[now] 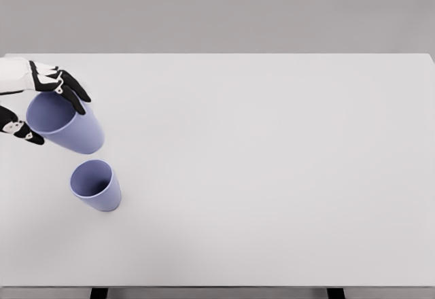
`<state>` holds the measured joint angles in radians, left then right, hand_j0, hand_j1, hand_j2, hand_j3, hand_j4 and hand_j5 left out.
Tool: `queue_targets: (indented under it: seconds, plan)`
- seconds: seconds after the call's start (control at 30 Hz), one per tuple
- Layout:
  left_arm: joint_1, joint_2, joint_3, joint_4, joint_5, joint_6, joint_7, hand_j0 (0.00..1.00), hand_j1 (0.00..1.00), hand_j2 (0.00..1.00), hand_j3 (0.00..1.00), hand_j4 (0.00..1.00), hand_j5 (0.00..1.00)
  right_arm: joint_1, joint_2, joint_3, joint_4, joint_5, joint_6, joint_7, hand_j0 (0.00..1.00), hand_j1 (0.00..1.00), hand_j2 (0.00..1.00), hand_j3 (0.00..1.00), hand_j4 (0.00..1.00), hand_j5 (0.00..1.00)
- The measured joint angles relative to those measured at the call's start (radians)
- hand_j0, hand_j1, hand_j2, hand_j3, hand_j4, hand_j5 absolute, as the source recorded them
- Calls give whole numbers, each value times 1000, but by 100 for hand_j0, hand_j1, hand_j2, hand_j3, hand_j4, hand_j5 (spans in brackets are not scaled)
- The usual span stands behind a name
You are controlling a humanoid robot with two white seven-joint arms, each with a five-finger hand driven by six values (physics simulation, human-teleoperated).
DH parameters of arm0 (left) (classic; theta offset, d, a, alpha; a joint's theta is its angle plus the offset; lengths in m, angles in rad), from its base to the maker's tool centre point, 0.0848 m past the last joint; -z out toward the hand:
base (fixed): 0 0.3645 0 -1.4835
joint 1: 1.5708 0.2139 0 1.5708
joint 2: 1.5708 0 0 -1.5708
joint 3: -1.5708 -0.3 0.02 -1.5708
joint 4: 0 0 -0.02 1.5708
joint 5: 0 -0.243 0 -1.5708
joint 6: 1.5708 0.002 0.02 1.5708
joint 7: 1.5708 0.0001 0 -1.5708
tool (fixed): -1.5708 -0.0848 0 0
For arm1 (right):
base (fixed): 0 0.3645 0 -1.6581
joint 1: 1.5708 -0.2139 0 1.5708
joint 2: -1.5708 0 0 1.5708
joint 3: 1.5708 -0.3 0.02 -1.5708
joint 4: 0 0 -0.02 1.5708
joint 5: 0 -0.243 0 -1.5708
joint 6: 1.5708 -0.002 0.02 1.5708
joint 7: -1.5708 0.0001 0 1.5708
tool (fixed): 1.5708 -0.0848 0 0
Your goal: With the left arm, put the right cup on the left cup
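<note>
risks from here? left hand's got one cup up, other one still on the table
1. The held cup is tilted and pinched only at its rim by the left hand; it may slip or swing.
2. It sits offset from the standing cup, so lowering now could clip the rim and tip that cup.
3. Both cups are near the table left edge; a knocked cup might roll off.

A bare simulated test bench, not a lived-in room. Flat, even shading everywhere. Wide, pale grey rectangular worktop [272, 177] stretching far to the right of the white-and-black five-finger left hand [41, 102]. Plain grey featureless wall [217, 10] beyond the hand. Two dark legs under the near edge, below and right of the hand.
</note>
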<state>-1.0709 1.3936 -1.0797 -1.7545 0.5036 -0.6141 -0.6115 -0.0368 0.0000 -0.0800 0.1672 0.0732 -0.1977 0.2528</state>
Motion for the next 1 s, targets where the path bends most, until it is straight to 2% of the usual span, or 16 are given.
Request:
queue_targets:
  seconds: [0.9,1.0]
  plan:
    - [43,47,-1,-10,45,0,0,63,63,63,63,63,63,0,0,0,0,0,0,0,100,100,100,100,100,100]
    - [61,52,-1,-10,51,0,0,63,63,63,63,63,63,0,0,0,0,0,0,0,100,100,100,100,100,100]
